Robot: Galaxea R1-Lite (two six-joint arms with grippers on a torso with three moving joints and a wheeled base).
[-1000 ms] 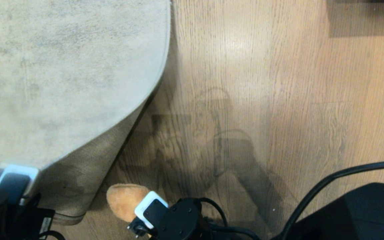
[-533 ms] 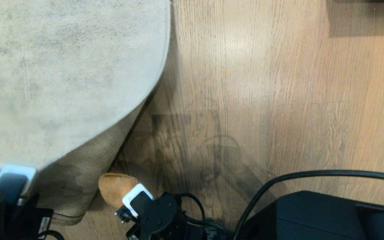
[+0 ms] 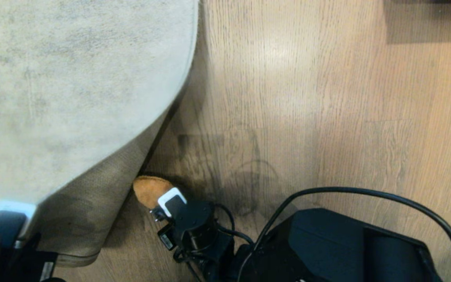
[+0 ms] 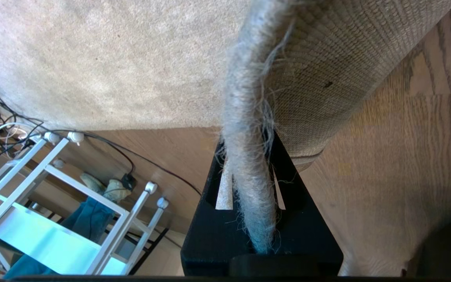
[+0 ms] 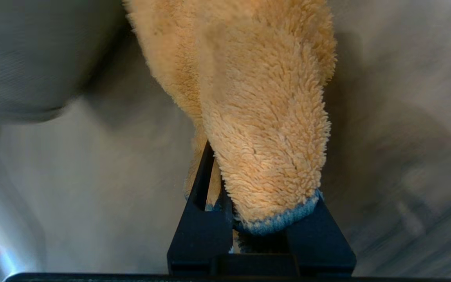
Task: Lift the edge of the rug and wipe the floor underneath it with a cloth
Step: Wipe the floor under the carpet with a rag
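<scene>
My left gripper (image 3: 12, 215) at the lower left is shut on the rug edge (image 3: 104, 184) and holds it up off the floor (image 3: 288, 98), so the brownish woven backing shows. The left wrist view shows the frayed pale border of the rug edge (image 4: 249, 176) pinched between the black jaws of the left gripper (image 4: 247, 143). My right gripper (image 3: 166, 203) is shut on the mustard-tan cloth (image 3: 149, 190), which lies on the floor right beside the lifted backing. Seen from the right wrist, the fluffy cloth (image 5: 264, 117) bulges out of the right gripper (image 5: 249, 164).
My black right arm body (image 3: 327, 246) and a looping black cable (image 3: 366, 194) fill the lower right. A dark shape (image 3: 429, 19) sits at the far right. A white rack (image 4: 53, 196) and cables (image 4: 104, 145) stand beyond the rug.
My right gripper has slid the cloth forward over the floor, closer under the raised rug edge, and more of the right arm has come into view. The left gripper still holds the rug edge up.
</scene>
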